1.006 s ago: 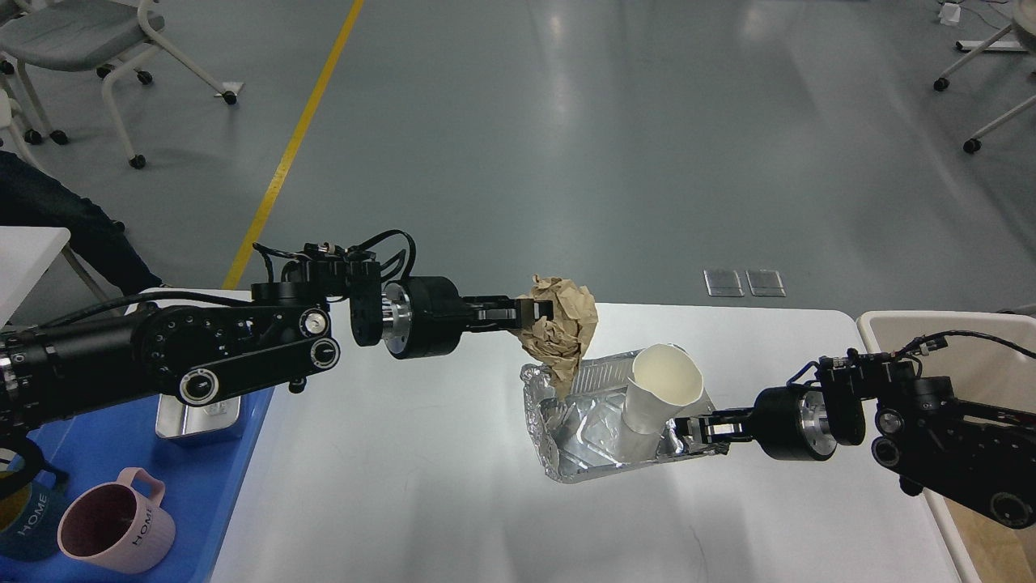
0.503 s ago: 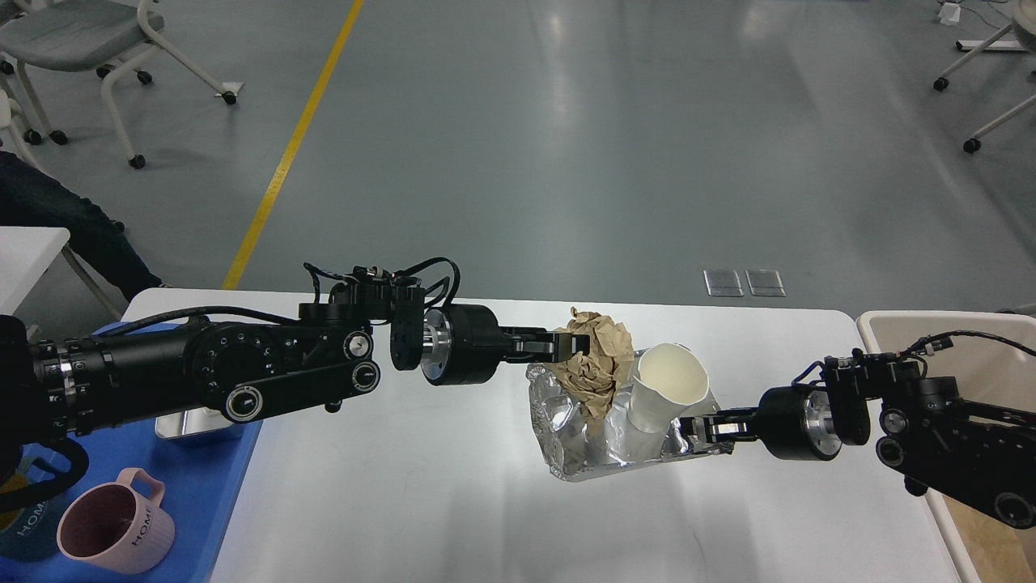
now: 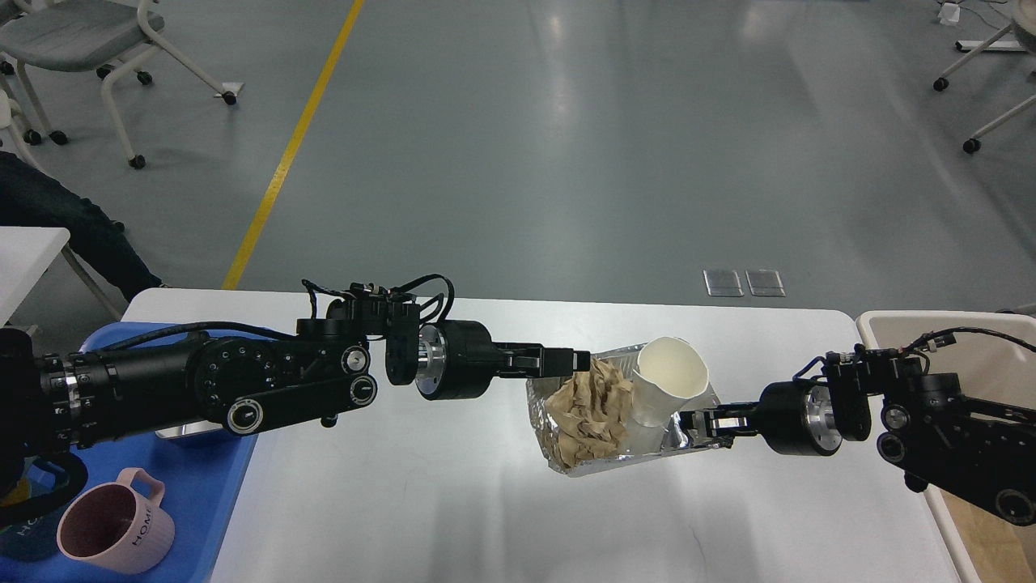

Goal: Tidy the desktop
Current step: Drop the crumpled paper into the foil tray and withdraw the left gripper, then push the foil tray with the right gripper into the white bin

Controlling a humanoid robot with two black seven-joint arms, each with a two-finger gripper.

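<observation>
Two arms meet over the desktop (image 3: 421,502), a white top running from the blue tray (image 3: 212,478) at the left edge to the beige bin (image 3: 878,325) at the right. On the tray stands a pink mug (image 3: 113,526); a metal tin behind the left arm is mostly hidden. The left gripper (image 3: 576,361) sits at the upper left corner of the foil tray (image 3: 603,464), touching or just above the crumpled brown paper (image 3: 589,411) lying inside it; its fingers appear slightly parted, with no firm hold on the paper, though I cannot be certain at this size. A white paper cup (image 3: 668,380) leans in the foil tray's right half. The right gripper (image 3: 686,425) is closed on the foil tray's right rim. The bin lies to the right, on the right arm's side, so that arm is nearer for carrying the loaded tray over. The bin's inside is largely cut off.
</observation>
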